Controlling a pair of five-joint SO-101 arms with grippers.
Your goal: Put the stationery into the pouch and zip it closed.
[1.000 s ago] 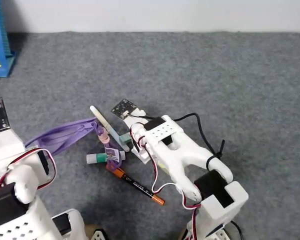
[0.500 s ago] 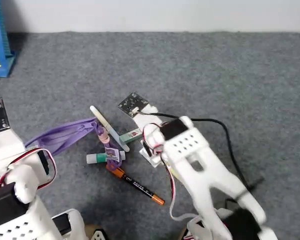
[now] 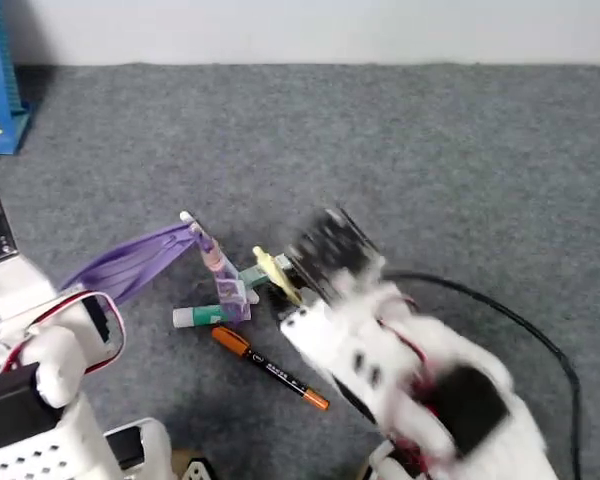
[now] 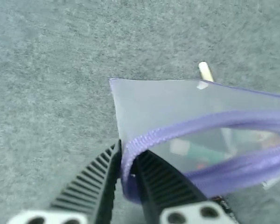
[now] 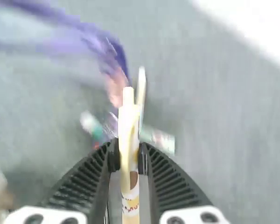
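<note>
Grey, felt-like surface (image 3: pixel 460 150) carried the translucent purple pouch (image 3: pixel 130 262) at nine o'clock in the high view. The left wrist view disclosed the left hand (image 4: pixel 126 173) pinching its zip edge; the right wrist view, the right hand (image 5: pixel 128 156) pinching a cream pen (image 5: pixel 127 116). A black, orange-capped marker (image 3: pixel 270 368) lay at five o'clock from the pouch mouth.

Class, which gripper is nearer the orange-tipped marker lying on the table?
Right. The right gripper, shut on a yellow pen, hovers well above the orange-tipped marker. The left gripper clamps the pouch at its far corner, farther off.
</note>
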